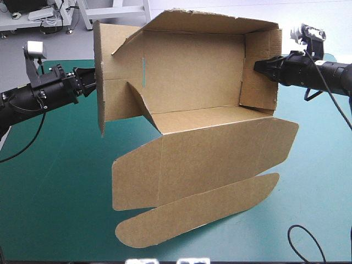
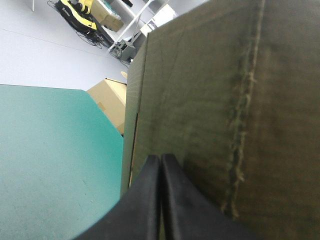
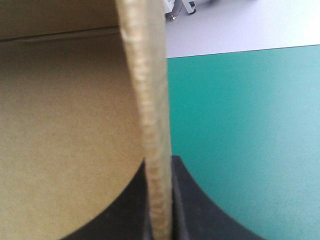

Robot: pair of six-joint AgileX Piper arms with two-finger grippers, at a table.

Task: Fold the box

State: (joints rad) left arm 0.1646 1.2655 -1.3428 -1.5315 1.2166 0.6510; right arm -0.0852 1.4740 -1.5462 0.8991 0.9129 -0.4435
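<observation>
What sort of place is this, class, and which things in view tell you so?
Most likely a robotics lab bench: the left arm and right arm, the left pressing and the right gripping the side walls of a half-folded brown box, work at a teal-green-covered table.

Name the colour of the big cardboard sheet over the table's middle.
Plain brown, no print; the cut cardboard box shows best in the high view.

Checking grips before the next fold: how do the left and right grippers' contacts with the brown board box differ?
The left gripper presses, shut and empty, against the brown board box's left wall, black fingers meeting in an arch; the right gripper straddles the right end wall's edge, board showing between its fingers. Only the right one is shut on the box, holding it raised.
</observation>
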